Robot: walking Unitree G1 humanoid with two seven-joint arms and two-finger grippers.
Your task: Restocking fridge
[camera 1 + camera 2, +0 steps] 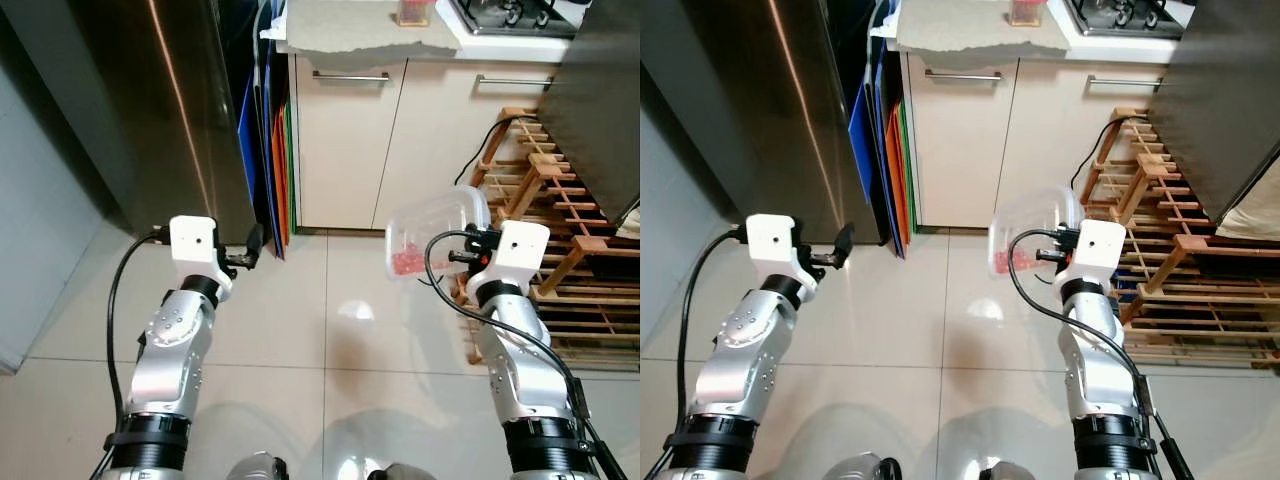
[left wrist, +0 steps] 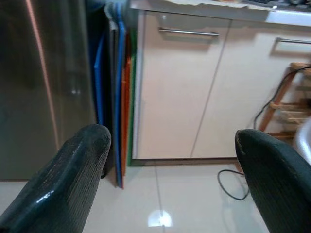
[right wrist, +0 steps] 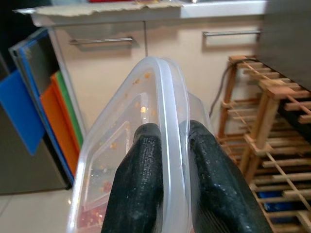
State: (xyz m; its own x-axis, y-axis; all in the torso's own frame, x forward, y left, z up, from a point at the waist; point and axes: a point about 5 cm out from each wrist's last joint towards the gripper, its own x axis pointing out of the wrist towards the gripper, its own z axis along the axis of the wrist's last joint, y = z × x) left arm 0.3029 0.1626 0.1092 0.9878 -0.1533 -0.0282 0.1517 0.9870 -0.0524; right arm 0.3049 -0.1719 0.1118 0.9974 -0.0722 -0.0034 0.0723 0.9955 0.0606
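The right hand pinches the rim of a clear box holding red bits, carried in the air. The left hand is spread and empty, just short of the shut steel fridge. I judge the box fetched, with opening the fridge and shelving the box left.

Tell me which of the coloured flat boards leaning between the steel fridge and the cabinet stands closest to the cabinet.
The green board, outermost in the stack, beside the orange board; the blue boards stand fridgeward.

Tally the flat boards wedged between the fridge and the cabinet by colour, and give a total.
Blue boards: 2
Orange board: 1
Green board: 1
Total: 4, going by the visible edges; more may be hidden behind them.
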